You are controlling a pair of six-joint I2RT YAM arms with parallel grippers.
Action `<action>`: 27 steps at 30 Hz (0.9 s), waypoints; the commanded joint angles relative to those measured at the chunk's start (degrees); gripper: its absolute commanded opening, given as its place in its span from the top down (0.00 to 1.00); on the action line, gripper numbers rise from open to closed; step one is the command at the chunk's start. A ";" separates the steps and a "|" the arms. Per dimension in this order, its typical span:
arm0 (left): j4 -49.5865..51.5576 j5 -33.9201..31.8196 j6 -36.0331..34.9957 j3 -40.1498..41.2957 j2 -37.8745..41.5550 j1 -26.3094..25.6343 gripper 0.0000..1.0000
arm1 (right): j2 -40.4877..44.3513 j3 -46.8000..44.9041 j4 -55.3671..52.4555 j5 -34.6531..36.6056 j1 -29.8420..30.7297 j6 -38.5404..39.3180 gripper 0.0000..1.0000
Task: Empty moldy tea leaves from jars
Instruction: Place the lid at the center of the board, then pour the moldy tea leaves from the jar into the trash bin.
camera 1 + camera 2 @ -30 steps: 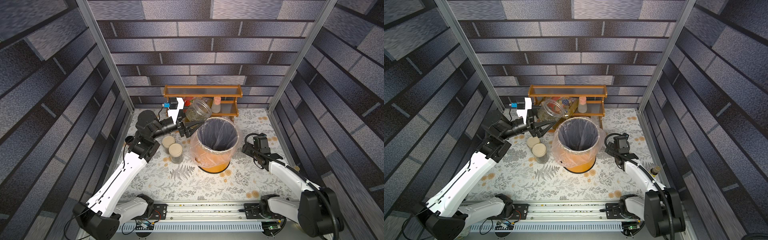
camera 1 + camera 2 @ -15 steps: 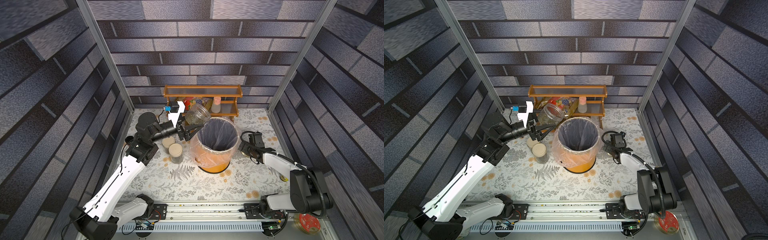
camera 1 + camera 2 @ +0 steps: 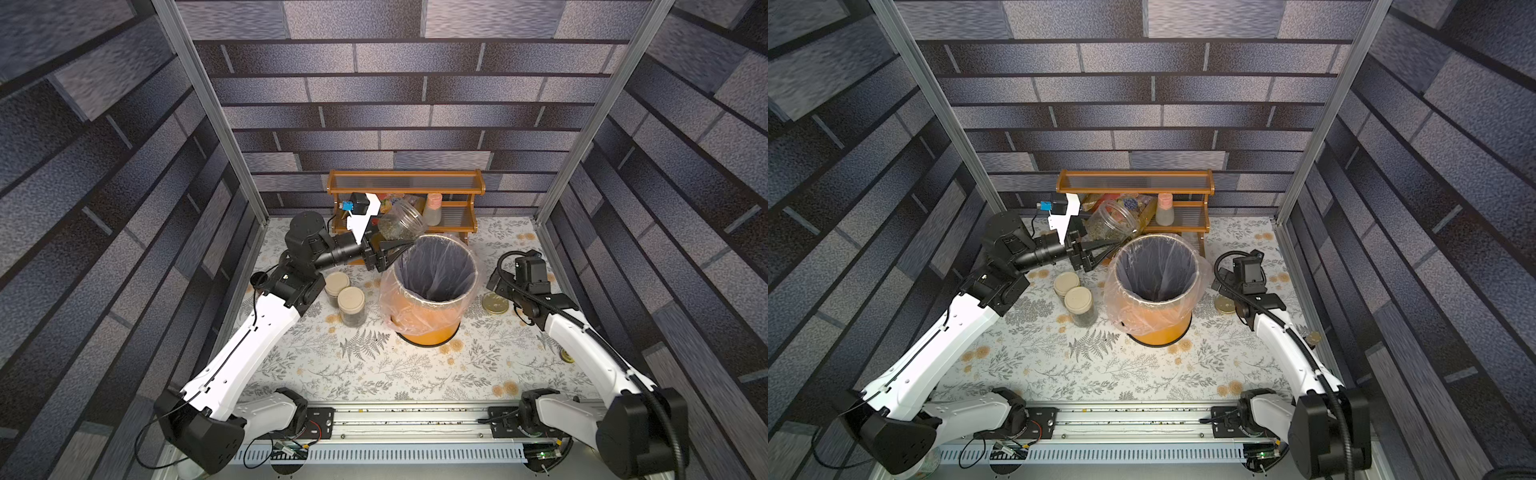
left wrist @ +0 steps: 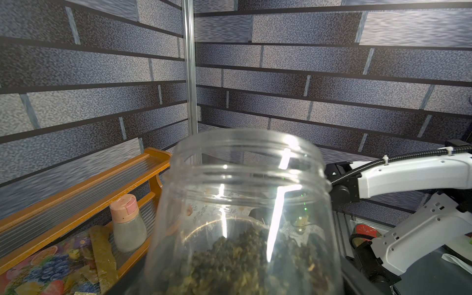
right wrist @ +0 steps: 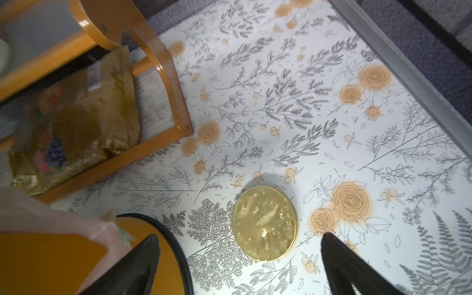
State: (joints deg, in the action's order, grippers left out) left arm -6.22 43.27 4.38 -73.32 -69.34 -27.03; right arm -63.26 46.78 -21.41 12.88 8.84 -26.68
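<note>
Spread wide and gripping nothing, the right fingers (image 5: 342, 263) hang low over the floral worktop (image 3: 374, 374). A gold lid (image 5: 265, 223) lies flat between and just ahead of their tips, touching neither. Just beside the lid stands the orange bin (image 3: 428, 326), lined with a clear bag (image 3: 390, 299) folded over its rim. On the bin's other side two closed jars (image 3: 351, 305) with cream lids stand upright side by side (dark contents show through the nearer one's glass). Farther back, the left fingers (image 3: 397, 248) pinch an open jar (image 3: 401, 220), held tilted and raised at the bin's far rim, mouth turned away from the wrist. The tea leaves (image 4: 242, 260) sit heaped in its lower part. Behind it all stands a wooden shelf (image 3: 405, 187) holding a pink-capped shaker (image 3: 433, 208) and a fruit-printed packet (image 4: 51, 263).
</note>
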 commanded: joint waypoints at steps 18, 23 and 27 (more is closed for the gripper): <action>-1.33 3.47 -3.06 -12.51 -12.64 -2.23 0.65 | 10.51 22.38 5.72 -50.22 1.27 -7.13 0.00; -1.77 3.11 -3.07 -14.50 -15.78 -4.05 0.65 | 8.57 22.20 12.22 -50.89 5.20 -10.72 0.00; -1.77 2.95 -3.05 -16.41 -18.59 -5.61 0.65 | 7.28 22.18 15.32 -48.59 9.57 -10.83 0.00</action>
State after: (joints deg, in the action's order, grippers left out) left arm -6.46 45.87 2.87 -86.91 -86.94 -31.75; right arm -55.59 68.18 -11.64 -34.87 16.21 -35.62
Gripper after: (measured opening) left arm 0.824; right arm 0.999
